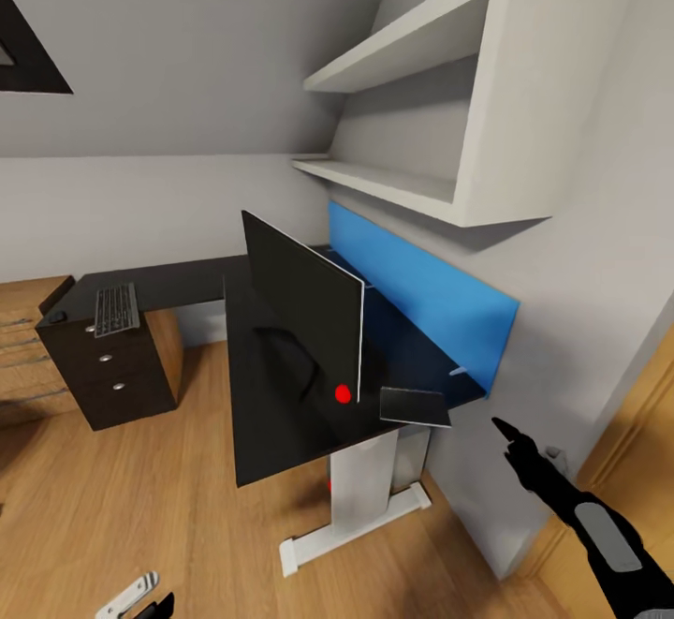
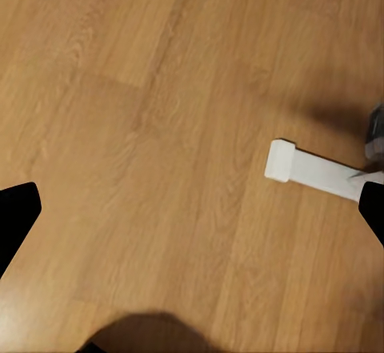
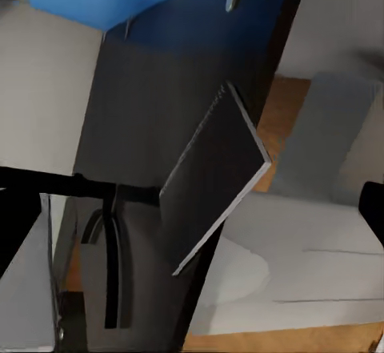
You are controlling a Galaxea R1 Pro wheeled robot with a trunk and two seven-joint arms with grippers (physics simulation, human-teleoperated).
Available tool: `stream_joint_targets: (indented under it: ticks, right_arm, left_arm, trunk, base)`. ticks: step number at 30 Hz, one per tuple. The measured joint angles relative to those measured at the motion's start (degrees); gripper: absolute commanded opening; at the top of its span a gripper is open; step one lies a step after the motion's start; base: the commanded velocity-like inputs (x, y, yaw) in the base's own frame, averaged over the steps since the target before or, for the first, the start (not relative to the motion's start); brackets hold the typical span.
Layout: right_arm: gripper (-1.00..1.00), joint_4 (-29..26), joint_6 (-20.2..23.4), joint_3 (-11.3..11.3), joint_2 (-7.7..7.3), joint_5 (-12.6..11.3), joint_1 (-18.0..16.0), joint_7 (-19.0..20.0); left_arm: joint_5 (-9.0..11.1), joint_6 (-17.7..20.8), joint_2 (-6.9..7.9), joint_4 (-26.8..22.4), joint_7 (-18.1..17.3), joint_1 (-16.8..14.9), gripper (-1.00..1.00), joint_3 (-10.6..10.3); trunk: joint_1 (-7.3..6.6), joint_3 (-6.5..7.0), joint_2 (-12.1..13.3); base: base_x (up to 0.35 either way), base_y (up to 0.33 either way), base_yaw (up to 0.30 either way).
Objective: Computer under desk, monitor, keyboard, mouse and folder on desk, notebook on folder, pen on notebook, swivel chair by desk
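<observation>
Your desk (image 1: 187,280) carries the monitor (image 1: 304,305), upright near its front end edge, red light low at one corner. The keyboard (image 1: 116,308) lies at the far end, over the drawer unit (image 1: 112,366). A small dark flat slab (image 1: 415,405), possibly a notebook, overhangs the front corner by the wall. Your right gripper (image 1: 505,432) hovers beside that corner; jaw state cannot be told. Your left gripper (image 2: 192,233) hangs spread wide over bare floor (image 2: 160,129).
</observation>
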Motion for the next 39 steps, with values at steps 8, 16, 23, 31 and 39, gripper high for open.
stream_joint_targets:
  ticks: [8, 16, 23, 31, 39]
  right_arm:
    - [1.0, -4.0, 1.7, -0.4, 4.31, 1.2, 0.3, 0.3]
    - [1.0, -2.0, 1.8, -0.5, 3.68, 1.2, 0.4, 0.3]
    - [1.0, -1.3, 1.8, -0.5, 3.56, 1.1, 0.4, 0.2]
    - [1.0, -1.2, 1.8, -0.5, 3.73, 1.2, 0.4, 0.3]
    - [1.0, -1.1, 1.8, -0.5, 3.82, 1.2, 0.4, 0.4]
  left_arm:
    - [-0.1, -0.2, -0.1, 0.0, 0.0, 0.0, 1.0, -0.5]
    - [-0.1, -1.3, 0.0, -0.5, -0.3, 0.0, 1.0, -0.5]
    - [-0.2, -2.6, 0.03, -3.7, -0.2, 0.2, 1.0, -0.6]
    - [-4.3, -6.5, -0.11, -17.9, 0.2, 10.3, 1.0, -0.6]
    - [-5.5, -6.9, -0.11, -24.1, 0.2, 14.1, 1.0, -0.6]
  trunk:
    - [1.76, -1.44, -3.2]
    - [3.52, -2.88, -6.4]
    - [5.05, -4.13, -9.2]
    - [6.81, -5.59, -12.4]
    - [8.57, -7.02, -15.7]
  base:
    - [0.0, 0.0, 0.0]
    - [0.0, 0.0, 0.0]
    - [0.0, 0.0, 0.0]
    - [0.0, 0.0, 0.0]
    - [0.0, 0.0, 0.0]
